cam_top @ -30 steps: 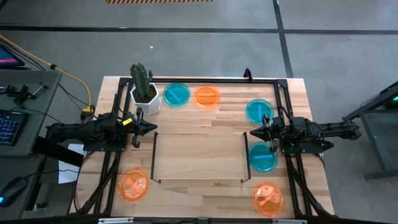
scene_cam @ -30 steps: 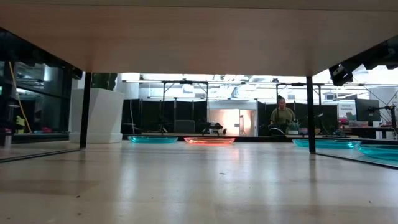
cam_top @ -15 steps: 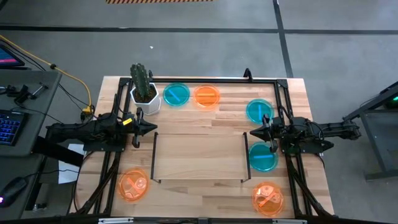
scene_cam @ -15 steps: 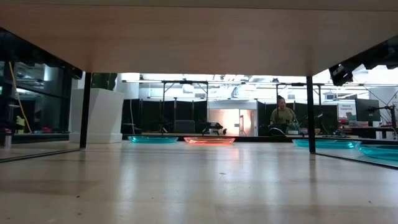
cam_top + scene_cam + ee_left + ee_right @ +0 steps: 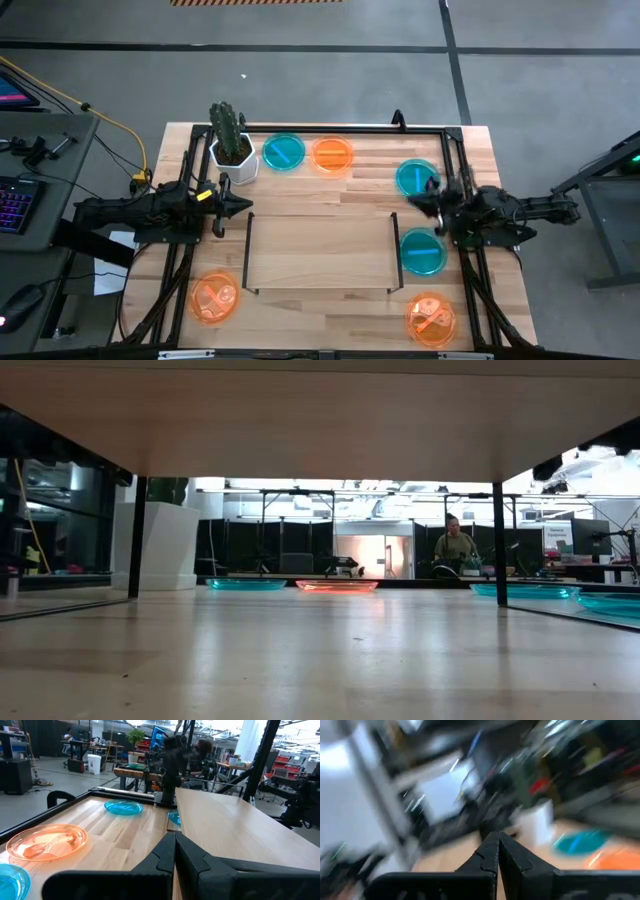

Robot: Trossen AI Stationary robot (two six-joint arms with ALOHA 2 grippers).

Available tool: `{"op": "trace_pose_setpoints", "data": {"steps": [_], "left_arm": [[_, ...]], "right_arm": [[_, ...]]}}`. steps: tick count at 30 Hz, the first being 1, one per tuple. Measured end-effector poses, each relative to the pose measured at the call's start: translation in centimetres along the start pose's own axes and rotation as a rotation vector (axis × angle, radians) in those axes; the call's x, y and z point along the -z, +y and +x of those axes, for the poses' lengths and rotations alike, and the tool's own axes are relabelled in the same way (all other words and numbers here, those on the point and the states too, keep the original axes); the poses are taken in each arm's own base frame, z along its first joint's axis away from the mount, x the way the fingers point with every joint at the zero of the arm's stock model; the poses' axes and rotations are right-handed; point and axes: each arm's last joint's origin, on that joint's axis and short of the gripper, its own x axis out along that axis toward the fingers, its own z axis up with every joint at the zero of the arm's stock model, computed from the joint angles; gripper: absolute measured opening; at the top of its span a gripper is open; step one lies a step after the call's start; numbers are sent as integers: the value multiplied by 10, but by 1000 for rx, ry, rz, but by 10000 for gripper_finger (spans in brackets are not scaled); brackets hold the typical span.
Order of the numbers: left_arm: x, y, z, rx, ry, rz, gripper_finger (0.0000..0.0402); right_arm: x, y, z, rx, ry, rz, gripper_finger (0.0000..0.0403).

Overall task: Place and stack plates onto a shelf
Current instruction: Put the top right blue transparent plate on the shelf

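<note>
From above I see the shelf [image 5: 318, 250] in the middle of the table [image 5: 480, 140], its board bare, a black rail at each short end. My left gripper [image 5: 240, 205] sits just off the shelf's left rail, fingers pressed together with nothing between them — the left wrist view shows the two tips meeting over the board's edge. My right gripper [image 5: 418, 200] is off the right rail, angled toward the far side, also pinched closed and empty; its wrist view is blurred, though the tips [image 5: 492, 851] clearly touch.

Six plates lie around the shelf, none on it. A teal plate [image 5: 284, 152] and an orange plate [image 5: 333, 154] sit side by side at the far edge, beside the cactus pot [image 5: 233, 157]. A second teal plate [image 5: 414, 177] lies just by the right gripper, a third [image 5: 423, 252] right of the shelf. Two orange ones sit at the near corners — left [image 5: 215, 298] and right [image 5: 432, 319].

A person [image 5: 455, 547] sits in the room beyond.
</note>
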Motion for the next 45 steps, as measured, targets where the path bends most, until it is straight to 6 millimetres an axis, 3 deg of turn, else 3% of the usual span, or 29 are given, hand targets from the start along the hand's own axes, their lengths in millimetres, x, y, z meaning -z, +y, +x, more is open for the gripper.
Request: {"op": "trace_pose_setpoints", "data": {"steps": [5,11,29,33,36,41,45], "left_arm": [[0,0,0,1,-4,0,0],[0,0,0,1,-4,0,0],[0,0,0,0,-3,0,0],[0,0,0,0,-3,0,0],[0,0,0,0,-3,0,0],[0,0,0,0,-3,0,0],[0,0,0,0,-3,0,0]], "right_arm": [[-23,2,0,118,-120,-57,0],[-34,2,-1,210,-154,-95,0],[-25,-2,11,367,-101,28,0],[-27,-5,16,549,-77,-3,2],[-36,-5,21,723,38,-67,16],[-42,-16,21,1092,254,-94,73],[-29,-32,12,1346,354,23,122]]}}
